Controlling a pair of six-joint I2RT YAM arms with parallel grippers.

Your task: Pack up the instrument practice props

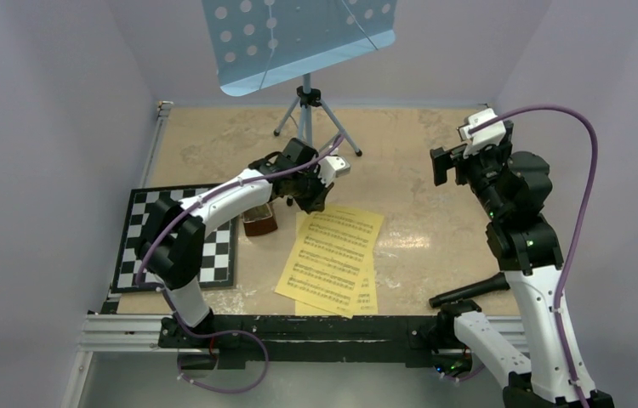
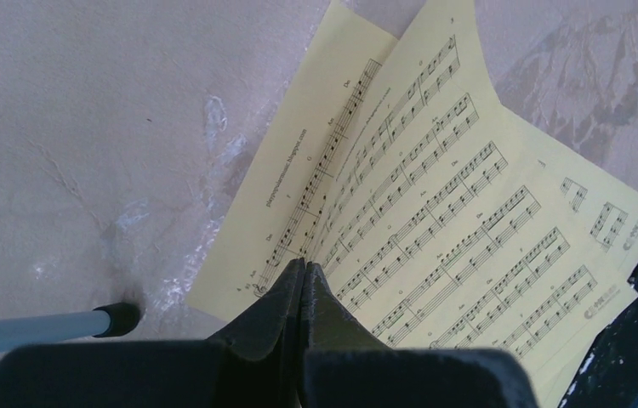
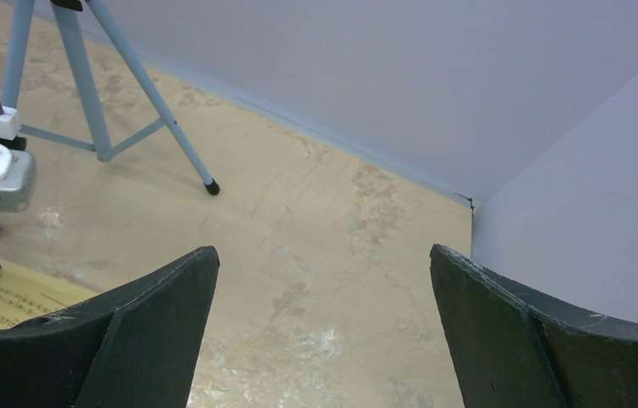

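Observation:
Yellow sheets (image 1: 333, 259) printed with music staves lie overlapped in the middle of the table; they also show in the left wrist view (image 2: 435, 212). My left gripper (image 1: 311, 201) hangs over their far edge, its jaws pressed shut on the top sheet. A small brown metronome (image 1: 259, 223) stands just left of the sheets, partly hidden under my left arm. The light-blue hole-punched music stand (image 1: 299, 34) stands on its tripod at the back; its legs show in the right wrist view (image 3: 86, 85). My right gripper (image 1: 439, 166) is open and empty (image 3: 324, 255), held above the table's right side.
A black-and-white chessboard (image 1: 141, 229) lies at the left, partly under my left arm. One tripod leg tip (image 2: 116, 319) rests close to the left gripper. Lilac walls close in the back and sides. A metal rail (image 1: 128, 327) runs along the near edge.

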